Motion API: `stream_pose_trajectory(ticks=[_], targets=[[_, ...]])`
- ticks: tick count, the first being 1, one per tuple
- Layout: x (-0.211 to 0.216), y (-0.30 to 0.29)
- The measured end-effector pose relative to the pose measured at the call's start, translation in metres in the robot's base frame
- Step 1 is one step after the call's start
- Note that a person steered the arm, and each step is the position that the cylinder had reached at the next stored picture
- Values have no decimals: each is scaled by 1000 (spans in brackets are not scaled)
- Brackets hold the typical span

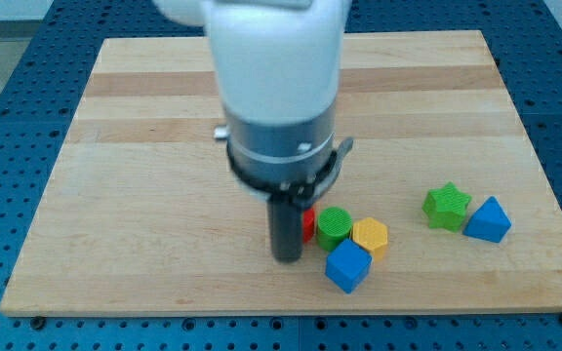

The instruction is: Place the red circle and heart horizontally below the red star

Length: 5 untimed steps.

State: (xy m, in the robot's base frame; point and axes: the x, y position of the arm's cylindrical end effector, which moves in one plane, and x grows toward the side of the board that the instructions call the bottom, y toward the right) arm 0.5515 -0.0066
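Note:
My tip [287,257] sits on the board near the view's bottom centre, under the big white and grey arm body. A red block [308,224] shows only as a sliver just right of the rod; its shape cannot be made out. A green circle [335,225] lies right of it. A yellow hexagon [370,236] is next to the green circle, and a blue cube [347,265] lies just below them. No other red blocks show; the arm hides much of the board's middle.
A green star [447,206] and a blue triangle-like block [487,220] lie together at the view's right. The wooden board [125,195] rests on a blue perforated table. The board's bottom edge is close below my tip.

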Motion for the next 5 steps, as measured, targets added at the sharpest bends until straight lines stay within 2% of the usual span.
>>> stream_pose_trajectory(ticks=[2, 3, 5], targets=[[-90, -51], [-79, -35], [-16, 30]])
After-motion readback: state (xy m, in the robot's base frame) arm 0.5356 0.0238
